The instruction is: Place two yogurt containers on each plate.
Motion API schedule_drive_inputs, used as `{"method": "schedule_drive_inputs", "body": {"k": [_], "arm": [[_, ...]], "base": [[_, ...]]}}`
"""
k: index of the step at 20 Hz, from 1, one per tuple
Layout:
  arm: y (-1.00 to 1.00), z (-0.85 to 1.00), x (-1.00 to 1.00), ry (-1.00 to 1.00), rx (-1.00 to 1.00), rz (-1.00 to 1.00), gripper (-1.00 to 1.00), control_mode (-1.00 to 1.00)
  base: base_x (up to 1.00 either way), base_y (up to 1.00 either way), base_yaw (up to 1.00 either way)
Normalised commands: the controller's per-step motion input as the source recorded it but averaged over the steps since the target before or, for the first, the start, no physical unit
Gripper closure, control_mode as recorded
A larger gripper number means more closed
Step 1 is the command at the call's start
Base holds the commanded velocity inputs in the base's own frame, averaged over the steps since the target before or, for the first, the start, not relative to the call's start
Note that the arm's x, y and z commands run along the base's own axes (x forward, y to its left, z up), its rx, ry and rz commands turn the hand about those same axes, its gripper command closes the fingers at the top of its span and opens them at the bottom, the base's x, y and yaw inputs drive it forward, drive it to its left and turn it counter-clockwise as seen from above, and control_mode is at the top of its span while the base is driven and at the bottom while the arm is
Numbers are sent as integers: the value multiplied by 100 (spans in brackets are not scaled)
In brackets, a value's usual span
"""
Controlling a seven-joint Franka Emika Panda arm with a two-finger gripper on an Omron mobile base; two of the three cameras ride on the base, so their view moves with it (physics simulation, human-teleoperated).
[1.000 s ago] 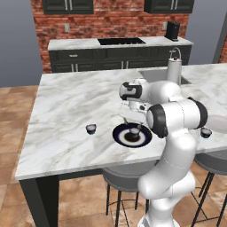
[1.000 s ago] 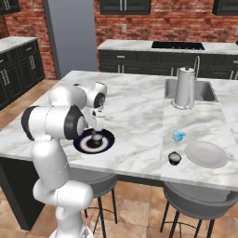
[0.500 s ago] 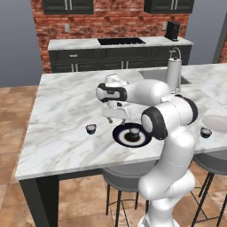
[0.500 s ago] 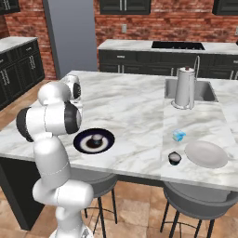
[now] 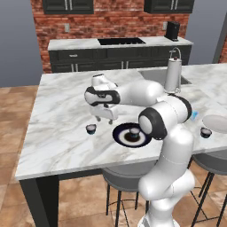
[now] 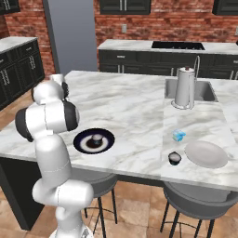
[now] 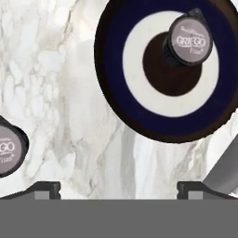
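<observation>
One dark yogurt cup [image 7: 189, 41] with a pale lid sat on the navy plate [image 7: 116, 83], on the brown centre and overlapping the white ring. In the hand view that plate lay ahead of the fingers [image 7: 119, 188], up and to the right, while a second dark cup [image 7: 9, 146] stood on the bare marble at the left edge, just off to the side of one finger tip. From the left base view this loose cup [image 5: 91, 129] was just beside the navy plate [image 5: 119, 136], on its far side from the robot's body, and the gripper [image 5: 105, 116] hung above the bench [image 5: 62, 133] between cup and plate.

The fingers stood wide apart and held nothing; only marble showed between the two tips.

Well away from the fingers, toward the other end of the bench, the plain whitish plate [image 6: 207, 155] lay bare. A third dark cup [image 6: 175, 158] stood just beside its rim on the marble, and the light blue boxy container [image 6: 178, 135] sat near it, a little farther back. Behind those, a tall paper towel roll on a holder with a knob [image 6: 184, 88] stood upright by the sink [image 6: 207, 90].
</observation>
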Motion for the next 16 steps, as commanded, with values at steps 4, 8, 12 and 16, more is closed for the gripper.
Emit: {"method": "schedule_drive_inputs", "body": {"k": [4,8,12,16], "arm": [[19,-15,12,-13,0,3,-100,-100],[22,-15,20,0,0,7,-100,-100],[21,-7,24,0,3,15,-100,-100],[23,-8,26,0,0,11,-100,-100]], "base": [[0,0,0],[0,0,0],[0,0,0],[0,0,0]]}}
